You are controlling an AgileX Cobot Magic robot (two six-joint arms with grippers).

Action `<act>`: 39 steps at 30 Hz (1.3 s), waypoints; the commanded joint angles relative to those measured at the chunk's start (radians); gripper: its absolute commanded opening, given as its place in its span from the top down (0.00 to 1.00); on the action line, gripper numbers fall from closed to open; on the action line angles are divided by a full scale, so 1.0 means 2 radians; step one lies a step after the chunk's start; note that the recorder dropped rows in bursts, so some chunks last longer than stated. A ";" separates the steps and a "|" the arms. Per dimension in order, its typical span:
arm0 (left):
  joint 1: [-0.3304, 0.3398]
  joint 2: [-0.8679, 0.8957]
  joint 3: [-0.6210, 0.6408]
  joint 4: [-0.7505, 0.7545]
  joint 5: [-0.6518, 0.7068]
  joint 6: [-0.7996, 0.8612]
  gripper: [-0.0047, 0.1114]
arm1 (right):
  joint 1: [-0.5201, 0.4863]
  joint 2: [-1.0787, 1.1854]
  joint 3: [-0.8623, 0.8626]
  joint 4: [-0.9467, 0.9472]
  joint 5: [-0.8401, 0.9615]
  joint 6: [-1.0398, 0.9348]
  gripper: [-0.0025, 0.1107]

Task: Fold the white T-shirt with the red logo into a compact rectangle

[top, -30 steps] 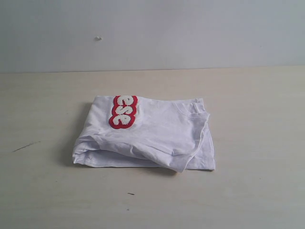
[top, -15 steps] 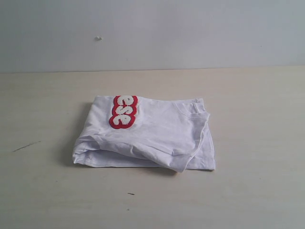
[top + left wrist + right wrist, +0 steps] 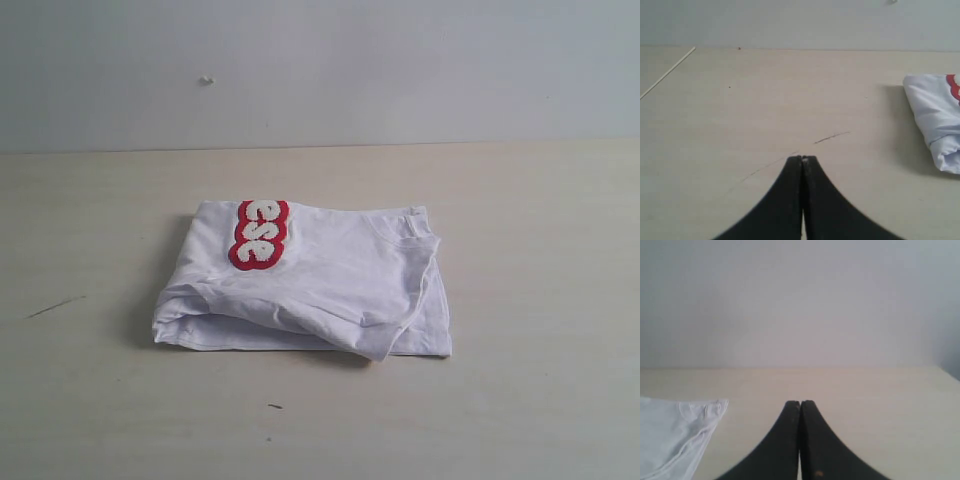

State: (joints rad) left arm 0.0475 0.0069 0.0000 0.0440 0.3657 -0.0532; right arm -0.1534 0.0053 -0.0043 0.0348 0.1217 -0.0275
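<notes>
At mid desk [image 3: 540,420], shirt [image 3: 330,285] lies folded, logo [image 3: 258,234] cut off at the far fold, three letters showing; left gripper [image 3: 802,159] and right gripper [image 3: 800,403] off the cloth, jaws pressed together.

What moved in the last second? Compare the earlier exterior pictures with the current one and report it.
Nothing visibly changed. The white T-shirt lies in the same folded bundle on the table, with the red logo on top in the same spot. No arm enters the exterior view in any picture. The left gripper and right gripper are shut now, holding nothing.
</notes>
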 commanded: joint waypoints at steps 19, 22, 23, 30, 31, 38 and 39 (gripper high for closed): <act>0.002 -0.003 0.000 0.002 -0.006 -0.003 0.96 | -0.002 -0.003 0.002 -0.025 0.105 0.014 0.98; 0.002 -0.003 0.000 0.002 -0.006 -0.003 0.96 | -0.002 -0.003 0.002 -0.025 0.105 0.014 0.98; 0.002 -0.003 0.000 0.002 -0.006 -0.003 0.96 | -0.002 -0.003 0.002 -0.025 0.105 0.014 0.98; 0.002 -0.003 0.000 0.002 -0.006 -0.003 0.96 | -0.002 -0.003 0.002 -0.022 0.105 0.014 0.98; 0.002 -0.003 0.000 0.002 -0.006 -0.003 0.96 | -0.002 -0.003 0.002 -0.022 0.105 0.014 0.98; 0.002 -0.003 0.000 0.002 -0.006 -0.003 0.96 | -0.002 -0.003 0.002 -0.022 0.105 0.014 0.98; 0.002 -0.003 0.000 0.002 -0.006 -0.003 0.96 | -0.002 -0.003 0.002 -0.022 0.105 0.014 0.98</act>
State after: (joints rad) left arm 0.0475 0.0069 0.0000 0.0440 0.3657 -0.0532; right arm -0.1534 0.0053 -0.0043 -0.0096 0.3368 0.0087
